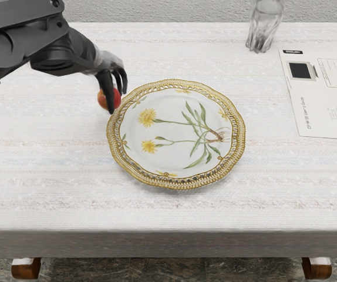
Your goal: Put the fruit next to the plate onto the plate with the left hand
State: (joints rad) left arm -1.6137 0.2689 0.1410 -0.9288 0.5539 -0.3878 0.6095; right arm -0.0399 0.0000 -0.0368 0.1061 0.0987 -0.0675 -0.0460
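Observation:
A round white plate [177,89] with a gold lattice rim and yellow flowers painted on it lies in the middle of the table. Just off its upper left rim is a small red-orange fruit [102,100]. My left hand [111,84] comes in from the left edge and sits over the fruit. Its dark fingers [107,91] curl down around the fruit, partly hiding it. Whether the fruit rests on the table or is lifted cannot be told. The plate holds nothing.
A clear drinking glass stands at the back right of the table. A white paper sheet [321,97] lies at the right edge. The table's front edge [168,232] runs along the bottom.

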